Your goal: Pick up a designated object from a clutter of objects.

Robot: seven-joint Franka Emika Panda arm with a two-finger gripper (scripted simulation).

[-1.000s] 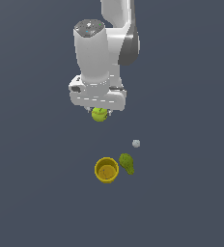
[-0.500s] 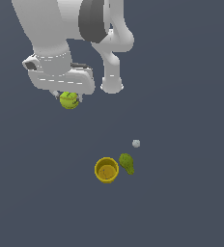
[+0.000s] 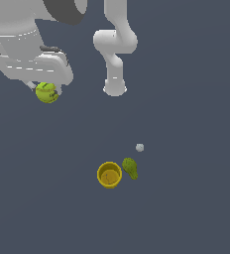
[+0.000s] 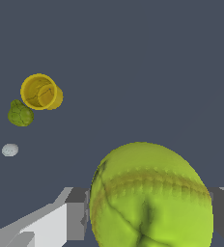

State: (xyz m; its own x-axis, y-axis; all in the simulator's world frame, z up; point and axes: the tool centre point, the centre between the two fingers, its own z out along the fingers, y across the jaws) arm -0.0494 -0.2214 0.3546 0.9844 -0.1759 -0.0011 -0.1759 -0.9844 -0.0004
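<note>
Grey floor, ball (image 3: 47, 93) carried farther left (gripped)

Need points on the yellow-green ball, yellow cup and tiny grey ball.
yellow-green ball (image 3: 47, 93): exterior view, middle of its visible face, below the hand.
yellow cup (image 3: 100, 179): exterior view, outer wall near the rim.
tiny grey ball (image 3: 140, 147): exterior view, its centre.

We see a matt, faintly ribbed yellow-green ball (image 4: 150, 198), a smooth glossy yellow cup (image 3: 109, 174), a bumpy dark green pear-shaped object (image 3: 130, 167), and smooth, plastic-looking white and grey gripper (image 3: 46, 88) housing.
</note>
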